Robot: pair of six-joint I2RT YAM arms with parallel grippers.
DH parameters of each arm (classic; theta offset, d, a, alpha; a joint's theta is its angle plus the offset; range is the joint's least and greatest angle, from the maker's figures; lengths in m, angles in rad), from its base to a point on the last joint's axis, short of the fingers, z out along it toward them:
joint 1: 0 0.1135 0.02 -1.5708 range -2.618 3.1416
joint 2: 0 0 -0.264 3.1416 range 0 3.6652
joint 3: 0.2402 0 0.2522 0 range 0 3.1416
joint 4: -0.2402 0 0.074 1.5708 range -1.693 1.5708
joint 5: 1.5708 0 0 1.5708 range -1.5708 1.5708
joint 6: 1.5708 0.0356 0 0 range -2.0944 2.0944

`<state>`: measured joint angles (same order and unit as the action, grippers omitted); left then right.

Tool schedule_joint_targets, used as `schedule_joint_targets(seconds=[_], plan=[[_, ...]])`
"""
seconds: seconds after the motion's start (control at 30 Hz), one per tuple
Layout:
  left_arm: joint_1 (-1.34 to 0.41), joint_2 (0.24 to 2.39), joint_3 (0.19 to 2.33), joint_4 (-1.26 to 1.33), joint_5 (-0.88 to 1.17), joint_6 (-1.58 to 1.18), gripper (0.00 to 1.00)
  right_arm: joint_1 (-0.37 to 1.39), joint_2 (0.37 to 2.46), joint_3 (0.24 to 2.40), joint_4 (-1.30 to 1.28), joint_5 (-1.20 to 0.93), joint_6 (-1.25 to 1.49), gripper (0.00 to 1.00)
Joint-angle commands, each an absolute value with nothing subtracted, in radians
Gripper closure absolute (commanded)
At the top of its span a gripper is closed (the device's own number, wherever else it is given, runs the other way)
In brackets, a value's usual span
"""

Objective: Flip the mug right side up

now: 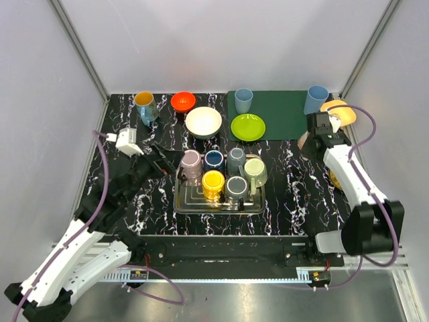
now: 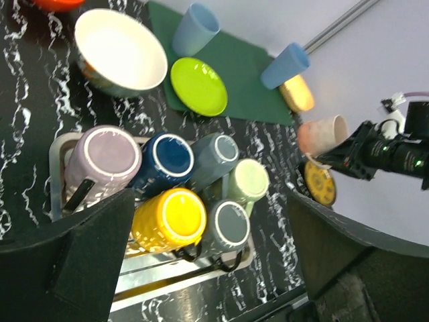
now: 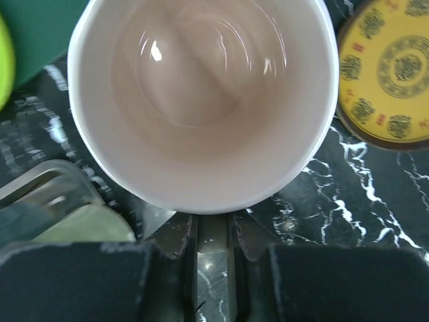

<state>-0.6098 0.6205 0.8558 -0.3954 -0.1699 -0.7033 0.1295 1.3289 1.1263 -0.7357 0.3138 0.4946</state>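
Peach mug point(image 3: 201, 100) in right end effector point(image 3: 211, 225); six mugs point(image 1: 213, 182) on tray point(image 1: 184, 202).

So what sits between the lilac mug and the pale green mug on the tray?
A navy mug and a blue-grey mug, both bottom up, seen in the top view.

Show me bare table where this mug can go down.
Bare marble lies between the tray and the yellow plate, just nearer than the held mug, and along the near edge before the tray. Crowded: the tray's six mugs, the green mat, the white bowl behind.
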Motion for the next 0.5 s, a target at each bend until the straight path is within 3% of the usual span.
schedule_joint_targets(seconds=[0.0, 0.47], plan=[[-0.607, 0.624, 0.825, -0.437, -0.189, -0.670, 0.03, 0.077, 1.403, 1.184, -0.649, 0.413, 0.514, 1.00], [-0.607, 0.640, 0.772, -0.434, -0.175, -0.637, 0.04, 0.006, 1.746, 1.262, -0.560, 0.463, 0.514, 1.00]])
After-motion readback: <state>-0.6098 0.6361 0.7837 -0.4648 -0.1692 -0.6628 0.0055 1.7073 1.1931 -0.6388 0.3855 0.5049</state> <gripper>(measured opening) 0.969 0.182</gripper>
